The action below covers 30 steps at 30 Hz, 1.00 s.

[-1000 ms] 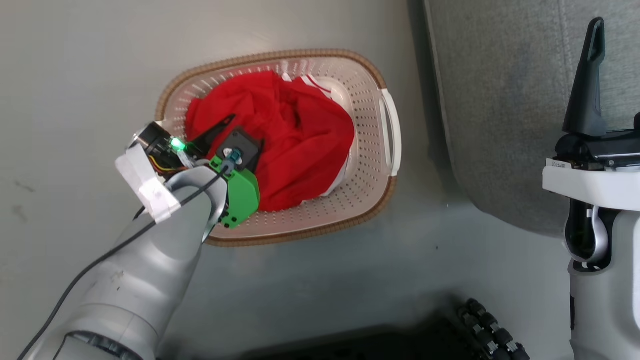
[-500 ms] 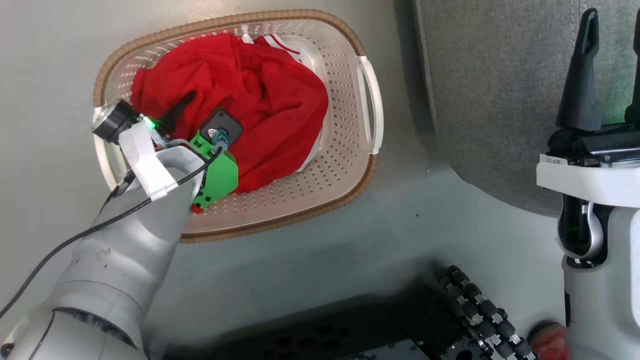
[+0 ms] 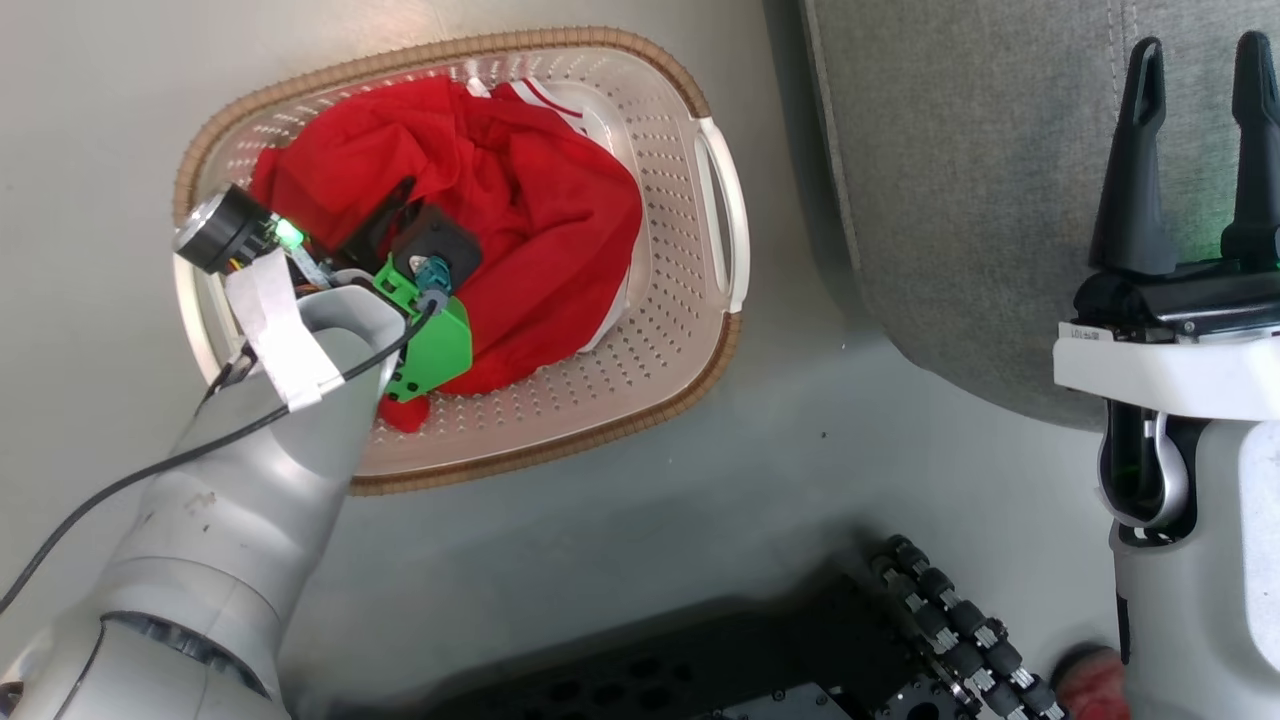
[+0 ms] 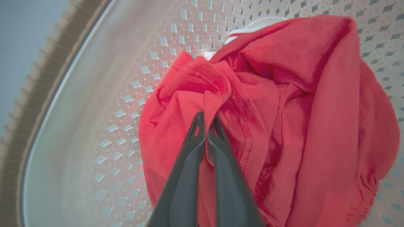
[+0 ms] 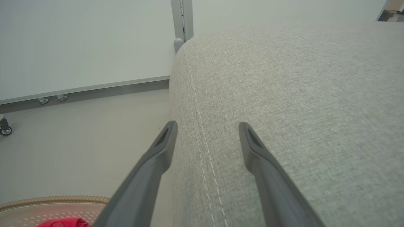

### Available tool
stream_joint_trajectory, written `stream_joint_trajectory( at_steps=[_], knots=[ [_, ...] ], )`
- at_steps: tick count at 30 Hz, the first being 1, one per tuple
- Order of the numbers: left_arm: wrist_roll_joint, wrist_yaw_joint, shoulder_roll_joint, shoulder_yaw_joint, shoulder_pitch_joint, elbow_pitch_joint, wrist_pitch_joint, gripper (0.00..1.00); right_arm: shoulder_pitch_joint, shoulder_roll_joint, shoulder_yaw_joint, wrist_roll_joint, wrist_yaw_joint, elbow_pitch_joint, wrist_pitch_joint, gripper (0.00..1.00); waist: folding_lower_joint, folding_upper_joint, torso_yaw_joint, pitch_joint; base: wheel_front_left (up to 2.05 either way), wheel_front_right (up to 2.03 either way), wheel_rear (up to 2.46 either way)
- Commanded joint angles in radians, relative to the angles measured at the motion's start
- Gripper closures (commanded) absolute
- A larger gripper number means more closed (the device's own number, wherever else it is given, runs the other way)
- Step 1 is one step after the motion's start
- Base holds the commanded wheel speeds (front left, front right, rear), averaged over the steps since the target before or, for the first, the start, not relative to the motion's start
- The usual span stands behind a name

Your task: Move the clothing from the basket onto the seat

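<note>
The red clothing (image 3: 530,200) lies bunched in the cream perforated basket (image 3: 690,260) on the floor, white trim showing at its far edge. My left gripper (image 4: 206,118) reaches down into the basket and is shut on a pinched fold of the red clothing (image 4: 284,104). In the head view the left gripper (image 3: 385,215) sits at the pile's left side. The grey seat (image 3: 960,180) stands to the right of the basket. My right gripper (image 3: 1200,60) hovers open above the seat's edge (image 5: 284,94), nothing between its fingers (image 5: 164,138).
The basket's brown woven rim (image 3: 560,455) and white side handle (image 3: 725,215) face the seat. My dark wheeled base (image 3: 940,620) lies at the bottom. A white wall panel with a metal post (image 5: 181,22) stands behind the seat. Bare floor separates basket and seat.
My left gripper has closed on a fold of the red clothing inside the basket. The head camera shifted, bringing both right fingers into view.
</note>
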Motion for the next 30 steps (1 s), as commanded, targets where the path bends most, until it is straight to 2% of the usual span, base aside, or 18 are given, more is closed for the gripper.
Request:
stream_joint_trajectory(
  at_steps=[1, 5, 16, 24, 30],
  knots=[
    [-0.008, 0.012, -0.003, 0.003, 0.022, -0.015, -0.007, 1.0, 0.009, -0.001, -0.005, 0.004, 0.0, 0.008, -0.003, 0.0, -0.0001, 0.0, 0.019, -0.041, 0.0, 0.0, 0.0],
    [-0.057, 0.017, -0.011, 0.032, 0.083, -0.121, -0.009, 1.0, 0.026, -0.001, -0.002, 0.011, 0.0, 0.033, -0.003, 0.0, -0.0001, 0.0, 0.039, -0.12, 0.0, 0.0, 0.0],
    [-0.178, 0.056, 0.032, 0.146, 0.402, -0.503, -0.008, 1.0, 0.134, -0.002, 0.03, -0.05, 0.0, 0.078, -0.003, 0.0, -0.0001, 0.0, 0.099, -0.432, 0.0, 0.0, 0.0],
    [-0.203, 0.032, 0.042, 0.253, 0.601, -0.775, -0.008, 1.0, 0.244, -0.002, 0.066, -0.078, 0.0, 0.106, -0.003, 0.0, -0.0001, 0.0, 0.131, -0.637, 0.0, 0.0, 0.0],
    [-0.193, 0.007, 0.014, 0.311, 0.701, -0.924, -0.008, 1.0, 0.329, -0.002, 0.082, -0.096, 0.0, 0.12, -0.003, 0.0, -0.0001, 0.0, 0.147, -0.762, 0.0, 0.0, 0.0]
  ],
)
